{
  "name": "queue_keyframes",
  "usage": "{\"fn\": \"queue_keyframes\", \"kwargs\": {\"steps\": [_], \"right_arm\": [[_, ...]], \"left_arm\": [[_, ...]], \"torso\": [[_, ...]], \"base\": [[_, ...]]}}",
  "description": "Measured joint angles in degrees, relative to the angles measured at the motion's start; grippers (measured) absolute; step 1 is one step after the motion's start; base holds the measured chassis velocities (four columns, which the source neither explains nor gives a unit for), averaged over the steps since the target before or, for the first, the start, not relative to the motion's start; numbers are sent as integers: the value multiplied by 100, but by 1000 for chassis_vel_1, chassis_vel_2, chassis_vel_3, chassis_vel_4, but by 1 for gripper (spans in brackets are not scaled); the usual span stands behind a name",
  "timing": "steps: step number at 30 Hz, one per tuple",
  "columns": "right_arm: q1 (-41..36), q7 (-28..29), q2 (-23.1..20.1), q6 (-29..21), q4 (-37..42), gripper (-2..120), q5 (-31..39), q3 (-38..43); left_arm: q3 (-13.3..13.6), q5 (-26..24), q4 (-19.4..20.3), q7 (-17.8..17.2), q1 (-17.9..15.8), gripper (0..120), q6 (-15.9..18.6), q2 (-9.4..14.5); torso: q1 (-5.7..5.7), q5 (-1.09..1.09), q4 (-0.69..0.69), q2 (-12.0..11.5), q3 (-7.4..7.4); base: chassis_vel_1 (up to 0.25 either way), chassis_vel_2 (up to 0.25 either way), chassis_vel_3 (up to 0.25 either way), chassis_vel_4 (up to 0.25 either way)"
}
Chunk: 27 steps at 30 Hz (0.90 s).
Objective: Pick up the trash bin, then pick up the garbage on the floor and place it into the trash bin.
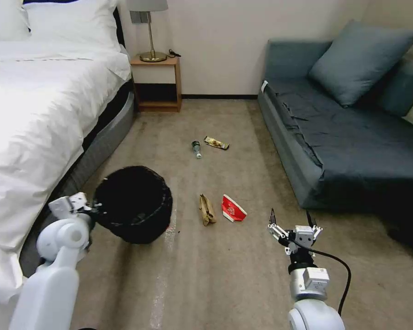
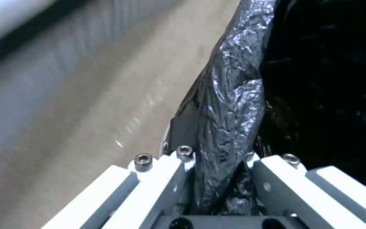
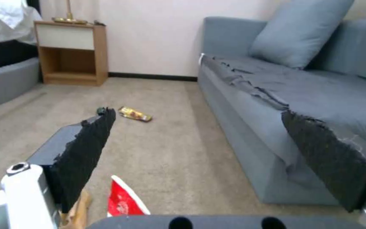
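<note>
The trash bin (image 1: 134, 205), lined with a crinkled black bag (image 2: 229, 95), is on the left by the bed. My left gripper (image 1: 88, 210) (image 2: 221, 178) is shut on its bag-covered rim. My right gripper (image 1: 293, 221) (image 3: 208, 159) hovers open and empty over the floor (image 1: 225, 275), just right of the flattened red-and-white carton (image 1: 233, 208) (image 3: 124, 200). Left of the carton lies the tan paper strip (image 1: 207, 210) (image 3: 79, 210). Farther off on the carpet lie the green bottle (image 1: 196, 149) (image 3: 101, 110) and the gold wrapper (image 1: 216, 143) (image 3: 135, 114).
A white bed (image 1: 36, 105) runs along the left and a blue-grey sofa (image 1: 344, 142) with a cushion (image 1: 360, 59) along the right. A wooden nightstand (image 1: 157, 85) with a lamp (image 1: 149, 27) stands against the back wall. Open carpet lies between bed and sofa.
</note>
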<state>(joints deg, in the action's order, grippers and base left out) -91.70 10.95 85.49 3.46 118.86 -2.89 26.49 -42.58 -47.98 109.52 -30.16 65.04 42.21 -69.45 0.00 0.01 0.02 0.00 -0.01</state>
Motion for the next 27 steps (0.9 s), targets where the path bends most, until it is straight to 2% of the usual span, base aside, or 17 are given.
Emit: {"fn": "queue_keyframes", "kwargs": {"steps": [8,14,17,22,27], "right_arm": [[-38,-23,19,135,-29,100,-15,-21],[-110,-66,11,239,-28,100,-46,-55],[-132,-91,6,307,-43,100,-61,-59],[-181,-223,10,489,-182,100,-119,-102],[-175,-289,39,530,-223,100,-143,-145]], "left_arm": [[-74,213,346,68,125,3,-1,3],[-122,342,589,71,289,3,-2,-145],[-151,429,609,76,362,3,-2,-261],[-190,848,606,201,496,3,-4,-465],[-190,949,560,244,528,3,-7,-493]], "torso": [[0,0,-3,1,0],[0,0,-3,1,0],[0,-1,-3,1,0],[0,-1,-2,1,0],[0,-1,-2,1,0]], "base": [[0,0,0,0],[0,0,0,0],[0,0,0,0],[0,0,0,0],[-6,11,10,-6]]}}
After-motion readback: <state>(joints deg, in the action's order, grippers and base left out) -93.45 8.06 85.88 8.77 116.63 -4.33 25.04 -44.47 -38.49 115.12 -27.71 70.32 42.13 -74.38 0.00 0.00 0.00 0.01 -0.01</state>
